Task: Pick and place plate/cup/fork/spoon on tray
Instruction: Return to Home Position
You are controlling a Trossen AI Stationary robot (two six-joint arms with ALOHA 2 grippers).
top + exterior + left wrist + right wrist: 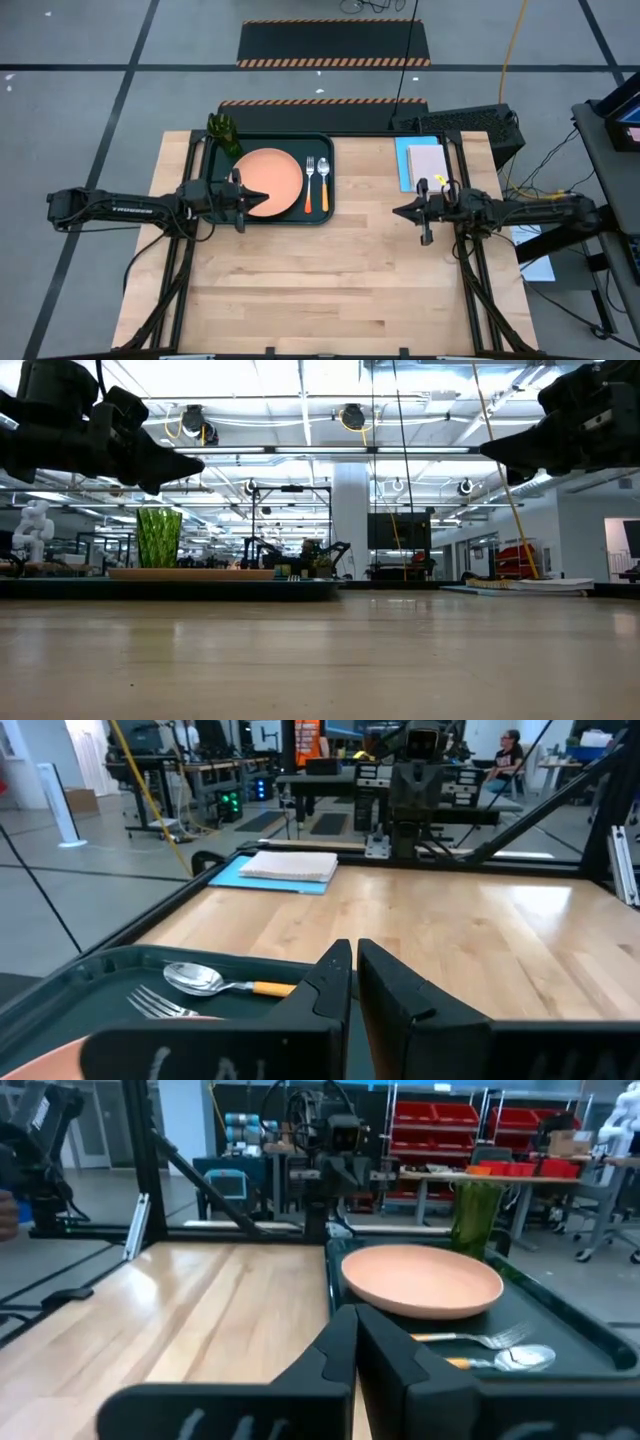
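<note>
The dark tray (268, 214) lies at the table's far left. On it rest the salmon plate (272, 181), the green cup (224, 131) in the far left corner, and the fork (309, 184) and spoon (324, 183) side by side right of the plate. My left gripper (262, 194) is shut and empty, held above the plate's near left rim. My right gripper (397, 212) is shut and empty, held above bare table right of the tray. The plate (422, 1278), cup (476, 1216), fork (470, 1339) and spoon (515, 1357) also show in the right wrist view.
A light blue sheet (404, 162) with a pale notepad (427, 162) lies at the table's far right. The near half of the wooden table (340, 290) is bare. A dark box (460, 124) sits past the far right corner.
</note>
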